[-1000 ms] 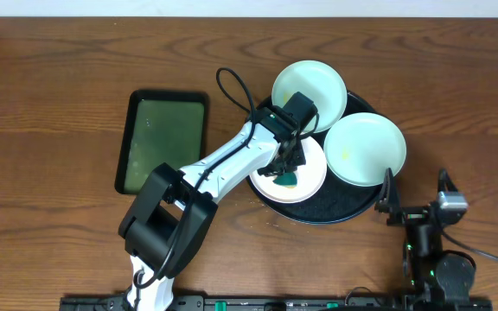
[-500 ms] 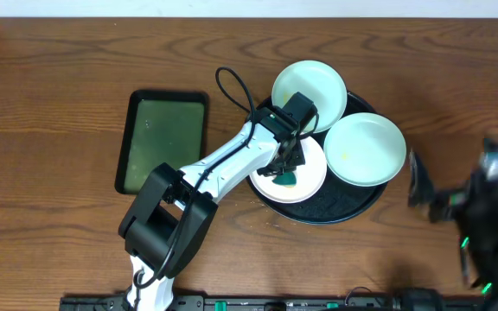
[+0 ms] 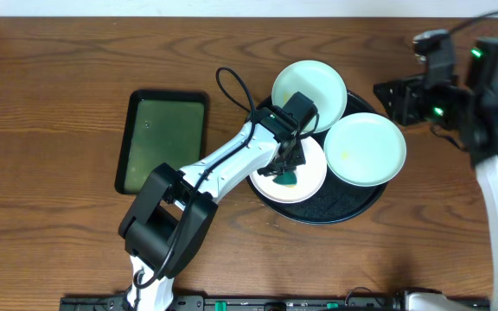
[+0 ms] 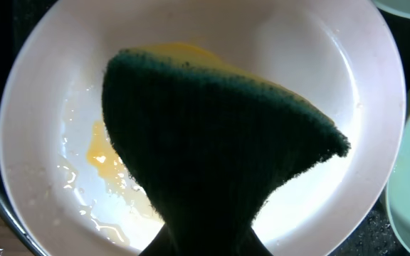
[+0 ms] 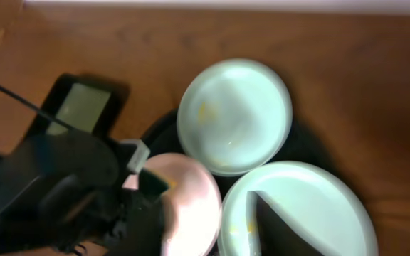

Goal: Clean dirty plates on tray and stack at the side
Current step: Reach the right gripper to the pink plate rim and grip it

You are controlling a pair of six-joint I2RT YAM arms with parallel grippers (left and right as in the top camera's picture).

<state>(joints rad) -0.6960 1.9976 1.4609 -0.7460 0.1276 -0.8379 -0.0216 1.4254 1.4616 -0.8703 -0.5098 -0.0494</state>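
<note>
The round black tray (image 3: pixel 357 207) holds three plates. On the white plate (image 3: pixel 309 177) (image 4: pixel 361 107), streaked with yellow, presses a dark green sponge (image 3: pixel 285 179) (image 4: pixel 212 142) with my left gripper (image 3: pixel 285 164) shut on it; the sponge hides the jaws in the left wrist view. Two mint plates lie at the back (image 3: pixel 309 85) (image 5: pixel 233 117) and at the right (image 3: pixel 364 149) (image 5: pixel 312 206), the right one with small yellow specks. My right gripper (image 3: pixel 386 93) hovers high beyond the tray's right rim, open and holding nothing; one dark finger (image 5: pixel 276 227) shows over the right mint plate.
A rectangular dark green tray (image 3: pixel 162 141) (image 5: pixel 80 107) lies left of the black tray on the wooden table (image 3: pixel 59 86). The left arm (image 3: pixel 223 164) reaches across between the two trays. The right arm's body (image 3: pixel 495 112) stands at the back right.
The right arm has swung from the front right edge up to the back right, above the tray's rim, and its jaws have narrowed. The left arm and sponge have stayed put.
</note>
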